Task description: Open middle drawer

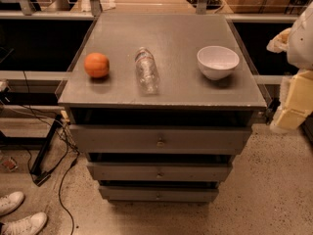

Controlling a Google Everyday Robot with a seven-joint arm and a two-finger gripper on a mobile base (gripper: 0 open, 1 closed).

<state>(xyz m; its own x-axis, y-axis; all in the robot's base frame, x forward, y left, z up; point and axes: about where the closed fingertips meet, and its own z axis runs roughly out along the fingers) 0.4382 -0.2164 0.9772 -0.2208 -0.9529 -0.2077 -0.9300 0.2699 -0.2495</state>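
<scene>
The grey cabinet [161,99] has three flat-fronted drawers stacked under its top. The middle drawer [122,172] is the second one down, long and shallow, with a small round metal knob [159,174] at its centre. It looks shut, about in line with the drawers above and below. The top drawer [117,140] is taller and has a knob [160,142]. The lowest drawer [127,194] sits near the floor. My gripper [289,112], white and cream-yellow, hangs at the right edge of the view, beside the cabinet's right corner and well apart from the knobs.
On the cabinet top lie an orange [97,65], a clear plastic bottle [146,70] on its side and a white bowl [217,61]. Black cables [63,175] run over the floor at the left, near a person's white shoes [19,217]. Railings stand behind.
</scene>
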